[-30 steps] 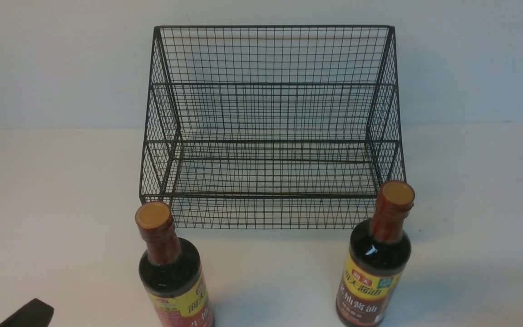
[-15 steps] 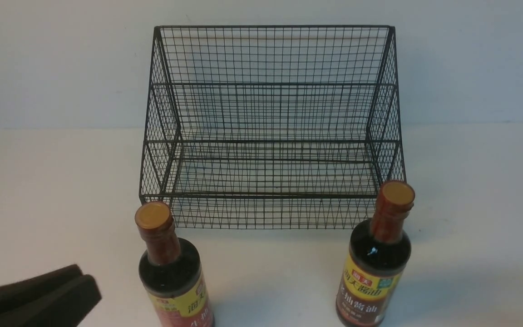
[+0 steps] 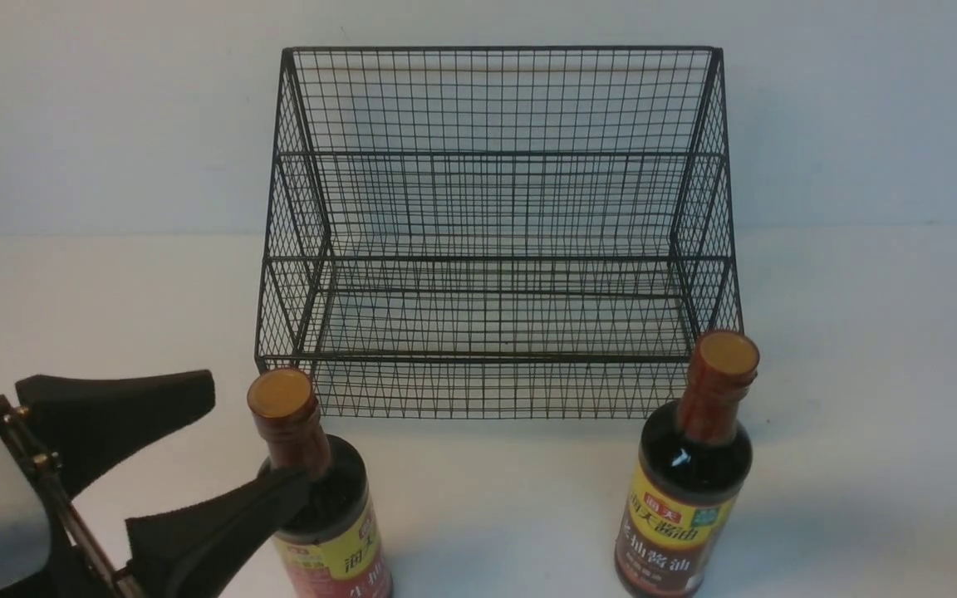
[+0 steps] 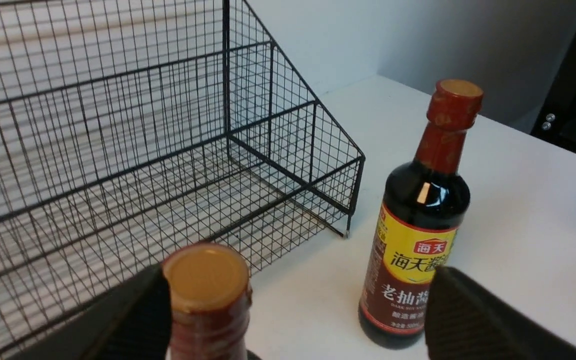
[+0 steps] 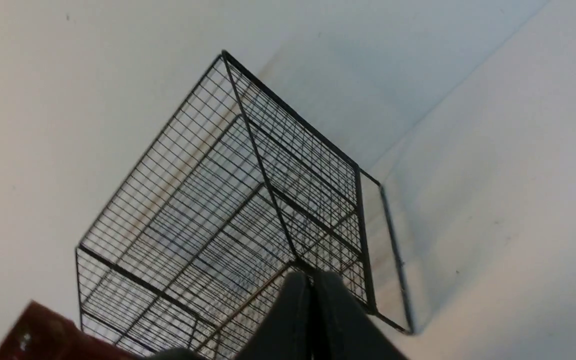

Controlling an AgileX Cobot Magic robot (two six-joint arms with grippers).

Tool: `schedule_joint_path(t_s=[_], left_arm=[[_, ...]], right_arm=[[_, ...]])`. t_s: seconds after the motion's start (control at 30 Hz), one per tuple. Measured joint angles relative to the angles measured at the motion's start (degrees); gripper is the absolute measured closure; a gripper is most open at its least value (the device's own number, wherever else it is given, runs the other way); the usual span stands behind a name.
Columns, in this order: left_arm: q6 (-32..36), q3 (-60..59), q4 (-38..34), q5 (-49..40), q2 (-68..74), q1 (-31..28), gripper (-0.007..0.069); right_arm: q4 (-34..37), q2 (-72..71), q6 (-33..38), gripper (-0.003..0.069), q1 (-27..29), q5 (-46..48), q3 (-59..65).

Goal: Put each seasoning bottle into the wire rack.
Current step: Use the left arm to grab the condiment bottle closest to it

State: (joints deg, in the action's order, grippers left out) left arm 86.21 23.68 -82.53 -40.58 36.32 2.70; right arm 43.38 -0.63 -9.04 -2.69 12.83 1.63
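Note:
Two seasoning bottles stand upright on the white table in front of the wire rack [image 3: 495, 232]. The left bottle [image 3: 325, 507] has a tan cap and a reddish-brown neck. The right bottle [image 3: 686, 490] shows its yellow-and-red label. My left gripper [image 3: 256, 433] is open just short of the left bottle's neck, with one finger [image 3: 221, 519] overlapping the bottle's shoulder. In the left wrist view the left bottle's cap [image 4: 205, 277] sits close to one finger [image 4: 133, 312], far from the other [image 4: 468, 320]. My right gripper [image 5: 313, 280] is shut and empty, out of the front view.
The rack [image 4: 118, 150] holds nothing and stands against the back wall. Behind the left gripper's far finger, the right bottle [image 4: 418, 225] stands beside the rack's front corner. A reddish-brown bottle top [image 5: 43, 335] shows at the edge of the right wrist view.
My left gripper has come in from the lower left edge towards the left bottle. Its jaws have gone from shut to wide open. The bottles and rack have not moved.

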Motion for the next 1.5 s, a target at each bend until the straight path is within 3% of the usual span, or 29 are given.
schedule_joint_path(t_s=[0.2,0.37,0.47,0.57,0.8,0.9,1.1,1.2,1.33,1.43,1.5], left_arm=[[2.34,0.00,-1.06,1.04,2.56,0.00,-0.0012],[2.36,-0.23,-1.90,2.97,5.97,0.00,-0.0011],[2.36,-0.23,-4.64,4.16,7.66,0.00,-0.0001],[2.44,-0.23,-7.36,4.76,9.43,0.00,0.0011],[4.78,-0.23,-8.00,3.85,13.74,0.00,0.0031],[6.84,-0.23,-8.78,3.36,15.80,0.00,0.0031],[11.94,-0.23,-13.32,2.53,20.43,0.00,0.0032],[12.41,-0.23,-13.70,1.92,22.15,0.00,0.0067],[12.68,-0.23,-13.92,1.85,24.44,0.00,0.0198],[13.70,-0.08,-13.96,2.17,24.69,0.00,0.0342],[14.40,0.13,-13.60,2.33,24.03,-0.07,0.0343]], right_arm=[[3.59,0.00,0.63,0.0673,0.00,-3.59,-0.21],[2.14,0.00,8.06,0.0626,0.00,-2.00,-7.35],[-0.31,1.21,13.74,0.0563,0.00,1.70,-13.47],[-4.94,4.70,19.10,0.0453,0.00,9.20,-21.93],[-12.52,11.55,20.76,0.0244,0.00,18.90,-34.05],[-13.62,13.49,20.81,0.0202,0.00,20.19,-35.96],[-13.82,14.75,20.81,0.0185,0.00,21.22,-36.22],[-13.84,14.82,20.81,0.0185,0.00,21.22,-36.22],[-13.89,14.82,20.81,0.0185,0.00,21.29,-36.24],[-13.96,14.82,20.81,0.0185,0.00,21.34,-36.24],[-13.96,14.82,20.81,0.0185,0.00,21.34,-36.24]])
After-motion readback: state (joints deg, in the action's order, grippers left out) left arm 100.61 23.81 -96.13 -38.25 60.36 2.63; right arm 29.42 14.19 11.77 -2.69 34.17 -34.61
